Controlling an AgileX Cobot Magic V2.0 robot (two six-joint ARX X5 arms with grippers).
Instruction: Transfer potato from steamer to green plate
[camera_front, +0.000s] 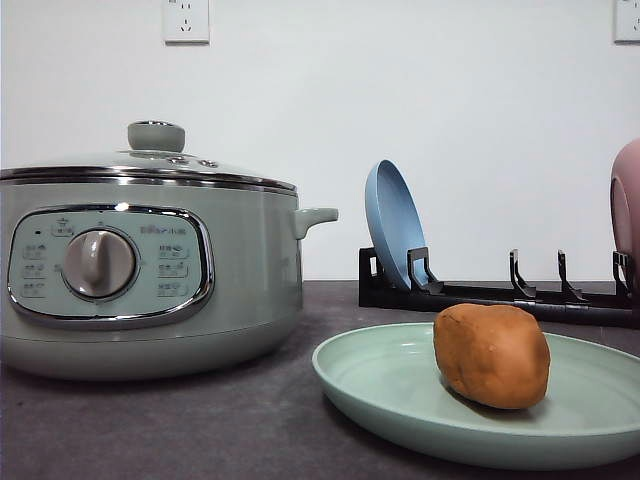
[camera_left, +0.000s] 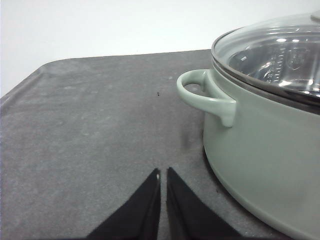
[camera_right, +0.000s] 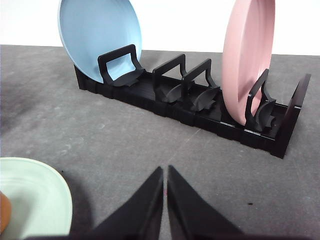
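Note:
The orange-brown potato (camera_front: 492, 355) lies on the green plate (camera_front: 390, 385) at the front right of the table. The sage-green steamer (camera_front: 150, 280) stands at the left with its glass lid on. My left gripper (camera_left: 163, 175) is shut with nothing in it, low over the bare table beside the steamer's (camera_left: 260, 145) side handle. My right gripper (camera_right: 165, 172) is shut and empty too, hovering between the green plate's (camera_right: 35, 197) rim and the dish rack. A sliver of the potato (camera_right: 4, 212) shows at the frame's edge.
A black dish rack (camera_front: 500, 290) stands behind the green plate, holding an upright blue plate (camera_front: 393, 225) and a pink plate (camera_front: 627, 205). The rack (camera_right: 200, 100), blue plate (camera_right: 97, 37) and pink plate (camera_right: 247, 60) lie ahead of my right gripper. Dark grey tabletop (camera_left: 90, 125) stretches beside the steamer.

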